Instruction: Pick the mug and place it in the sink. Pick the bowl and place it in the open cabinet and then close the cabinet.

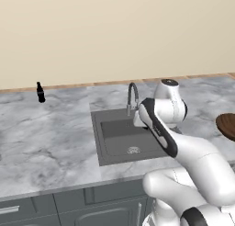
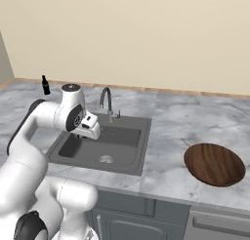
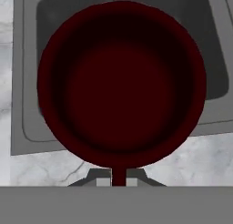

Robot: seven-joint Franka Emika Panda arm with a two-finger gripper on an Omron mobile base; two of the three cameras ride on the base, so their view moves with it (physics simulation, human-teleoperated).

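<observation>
In the hand view my gripper (image 3: pixel 118 178) is shut on the handle of the mug (image 3: pixel 120 82). The mug is seen from above as a round cup with a dark red inside. It hangs over the sink (image 3: pixel 27 104), whose dark grey basin lies right beneath it. In the right base view the hand (image 2: pixel 89 124) is held low over the left part of the sink (image 2: pixel 128 156), beside the faucet (image 2: pixel 106 100). The wooden bowl (image 2: pixel 215 164) lies on the counter right of the sink, its edge also at the right border (image 1: pixel 227 125). The cabinet is out of view.
A small black bottle (image 1: pixel 40 93) stands at the counter's back left by the wall. The curved steel faucet (image 1: pixel 132 95) rises behind the basin, close to my forearm. Grey marble counter (image 2: pixel 185 122) stretches on both sides of the sink, with drawers and doors below its front edge.
</observation>
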